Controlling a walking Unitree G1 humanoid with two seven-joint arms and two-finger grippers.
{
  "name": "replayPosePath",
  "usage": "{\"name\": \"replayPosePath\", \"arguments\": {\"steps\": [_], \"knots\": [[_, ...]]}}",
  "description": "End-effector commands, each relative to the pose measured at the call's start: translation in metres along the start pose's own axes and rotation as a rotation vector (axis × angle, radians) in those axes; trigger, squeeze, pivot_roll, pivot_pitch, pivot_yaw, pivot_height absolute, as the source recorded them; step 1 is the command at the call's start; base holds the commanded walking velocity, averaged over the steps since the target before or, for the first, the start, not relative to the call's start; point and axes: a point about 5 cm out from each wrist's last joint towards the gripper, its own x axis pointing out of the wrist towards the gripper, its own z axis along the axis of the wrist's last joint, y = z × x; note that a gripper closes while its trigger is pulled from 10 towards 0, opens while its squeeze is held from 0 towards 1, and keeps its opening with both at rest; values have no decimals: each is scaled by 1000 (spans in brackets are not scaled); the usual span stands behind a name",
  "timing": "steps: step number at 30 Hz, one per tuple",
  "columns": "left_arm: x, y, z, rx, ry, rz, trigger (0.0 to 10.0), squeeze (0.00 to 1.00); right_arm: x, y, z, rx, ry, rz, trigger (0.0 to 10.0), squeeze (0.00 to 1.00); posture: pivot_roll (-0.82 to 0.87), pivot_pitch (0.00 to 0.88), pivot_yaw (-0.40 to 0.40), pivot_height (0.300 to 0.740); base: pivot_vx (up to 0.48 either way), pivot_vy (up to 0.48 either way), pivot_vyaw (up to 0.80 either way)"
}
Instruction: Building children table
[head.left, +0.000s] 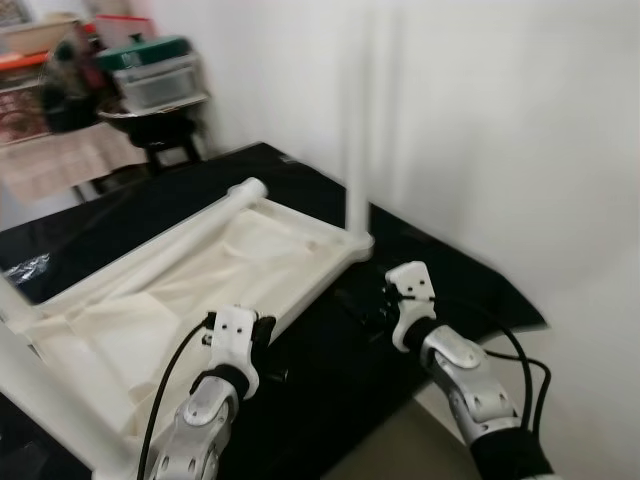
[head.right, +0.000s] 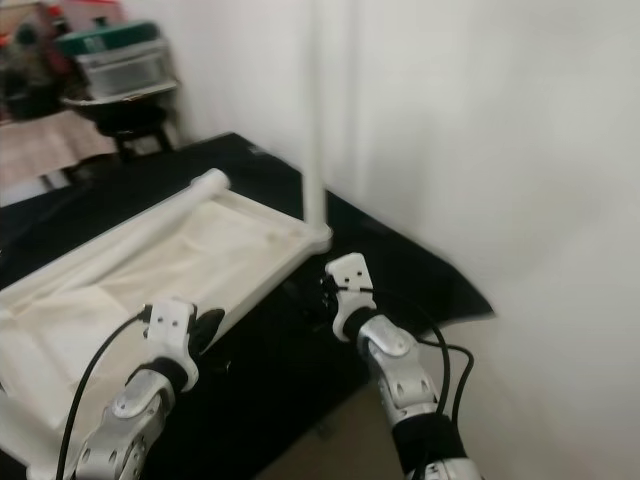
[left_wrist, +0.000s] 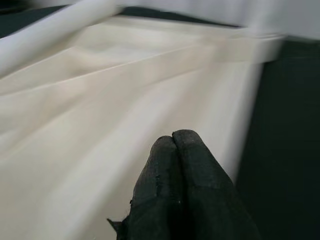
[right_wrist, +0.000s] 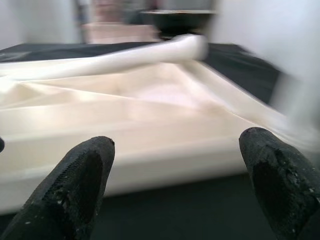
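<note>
A white children's table (head.left: 240, 265) lies upside down on a black mat (head.left: 330, 390). One white leg (head.left: 357, 130) stands upright at its near right corner. Another leg (head.left: 160, 240) lies along the far edge, and a third (head.left: 50, 400) shows at the lower left. My left gripper (left_wrist: 172, 137) is shut with nothing in it and hovers over the table's underside near the front rail (head.left: 310, 290). My right gripper (right_wrist: 177, 147) is open, low over the mat just outside that rail, close to the upright leg's corner (head.right: 318, 240).
A white wall (head.left: 520, 150) rises close on the right. A dark round stand (head.left: 150, 115) with stacked plastic boxes (head.left: 150, 70) is at the back left. Beige floor (head.left: 400, 445) shows past the mat's near edge.
</note>
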Motion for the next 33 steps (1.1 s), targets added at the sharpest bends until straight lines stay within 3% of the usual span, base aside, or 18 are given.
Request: {"name": "replayPosePath", "arguments": {"steps": [1, 2, 3, 7, 9, 13, 17, 24, 33], "knots": [[-4, 6, -7, 16, 35, 23, 10000, 0, 6, 2, 18, -92, -51, 109, 10000, 0, -53, 0, 20, 740, 0, 0, 800], [-4, 6, -7, 17, 36, 23, 10000, 0, 7, -3, 30, -163, -62, 169, 10000, 0, -52, 0, 17, 740, 0, 0, 800], [-4, 6, -7, 17, 36, 23, 10000, 0, 7, -3, 30, -163, -62, 169, 10000, 0, -52, 0, 17, 740, 0, 0, 800], [-4, 4, -7, 17, 35, 17, 10000, 0, 7, -12, 47, -327, -38, 308, 10000, 0, -47, 0, 7, 740, 0, 0, 800], [-4, 4, -7, 17, 35, 17, 10000, 0, 7, -12, 47, -327, -38, 308, 10000, 0, -47, 0, 7, 740, 0, 0, 800], [-3, 0, -7, 13, 35, -9, 10000, 0, 9, -19, 58, -461, 18, 406, 10000, 0, -45, 0, -2, 740, 0, 0, 800], [-3, 0, -7, 12, 35, -9, 10000, 0, 9, -19, 59, -463, 20, 412, 10000, 0, -45, 0, -2, 740, 0, 0, 800], [-4, 0, -7, 10, 36, -7, 10000, 0, 3, -7, 49, -478, 79, 570, 10000, 0, -44, 0, 0, 740, 0, 0, 800], [-4, 1, -7, 13, 37, -4, 10000, 0, 1, -24, 43, -529, 190, 595, 10000, 0, -38, 0, -4, 740, 0, 0, 771]]}}
